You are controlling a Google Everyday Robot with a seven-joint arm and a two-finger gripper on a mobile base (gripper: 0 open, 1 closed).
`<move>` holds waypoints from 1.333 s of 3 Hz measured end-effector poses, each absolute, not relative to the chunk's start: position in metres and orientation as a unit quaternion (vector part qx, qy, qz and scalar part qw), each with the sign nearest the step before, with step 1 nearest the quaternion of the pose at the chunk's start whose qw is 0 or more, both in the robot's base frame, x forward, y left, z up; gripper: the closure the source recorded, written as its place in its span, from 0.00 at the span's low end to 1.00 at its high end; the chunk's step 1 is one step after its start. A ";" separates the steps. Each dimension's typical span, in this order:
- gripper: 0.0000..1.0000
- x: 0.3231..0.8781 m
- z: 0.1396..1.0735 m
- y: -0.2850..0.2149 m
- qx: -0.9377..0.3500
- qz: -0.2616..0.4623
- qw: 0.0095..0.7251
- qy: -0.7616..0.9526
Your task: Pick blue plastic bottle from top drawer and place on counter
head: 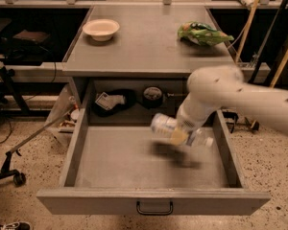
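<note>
Well, my fingers (178, 137), centre-right in the frame, are closed on the blue plastic bottle (162, 124), hanging sideways above the top drawer (120, 163) floor, and I judge its ends could clip the bench (144, 42) edge and twist loose.

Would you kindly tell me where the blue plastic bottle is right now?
In the camera view, the blue plastic bottle is held by the gripper right of centre, above the floor of the open top drawer, in front of the counter.
</note>
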State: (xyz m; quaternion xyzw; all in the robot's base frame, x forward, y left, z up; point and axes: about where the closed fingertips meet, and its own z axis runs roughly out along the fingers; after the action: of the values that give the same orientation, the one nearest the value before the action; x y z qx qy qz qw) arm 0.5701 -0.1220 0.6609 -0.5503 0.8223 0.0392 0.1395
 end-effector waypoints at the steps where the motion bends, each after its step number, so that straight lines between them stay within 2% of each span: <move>1: 1.00 0.594 0.739 -0.171 -0.516 0.022 0.148 0.844; 2: 1.00 0.622 0.802 -0.189 -0.491 0.011 0.160 0.856; 3: 1.00 0.640 0.883 -0.193 -0.476 -0.010 0.209 0.854; 4: 1.00 0.656 0.945 -0.182 -0.470 -0.018 0.247 0.847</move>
State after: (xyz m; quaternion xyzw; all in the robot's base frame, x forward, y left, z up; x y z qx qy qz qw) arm 0.6565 -0.1815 0.9446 -0.4703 0.8471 -0.0177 0.2467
